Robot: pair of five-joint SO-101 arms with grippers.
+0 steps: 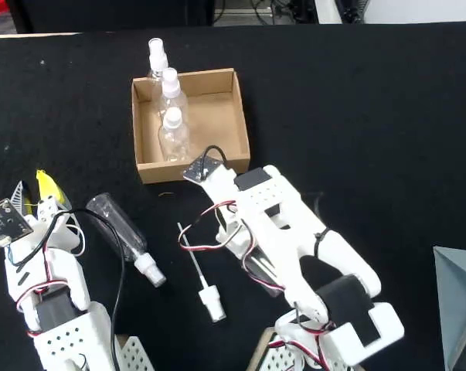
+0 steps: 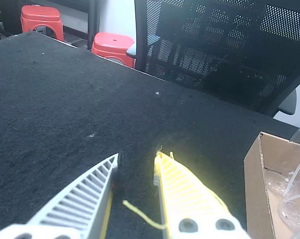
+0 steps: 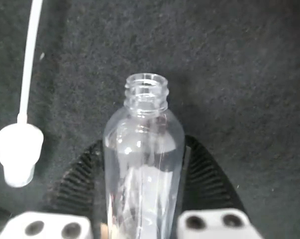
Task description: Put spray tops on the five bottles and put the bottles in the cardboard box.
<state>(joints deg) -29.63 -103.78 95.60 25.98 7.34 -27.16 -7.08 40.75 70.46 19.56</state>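
Note:
My right gripper [image 3: 144,145] is shut on a clear bottle [image 3: 142,149] with a bare threaded neck, held just above the black cloth. A loose white spray top [image 3: 19,149] with its long tube lies beside that bottle, and it appears in the high view as the spray top [image 1: 210,298] near the right arm [image 1: 294,239]. Another bottle [image 1: 123,232] with a top fitted lies on its side between the arms. The cardboard box [image 1: 225,127] holds three capped bottles [image 1: 173,127]. My left gripper [image 2: 137,159] is open, with nothing between its fingers, at the front left.
A grey angular object [image 1: 457,297] sits at the right edge of the table. The box's near wall [image 2: 269,164] stands close to the right arm's wrist. Chairs and red stools stand beyond the table's far edge.

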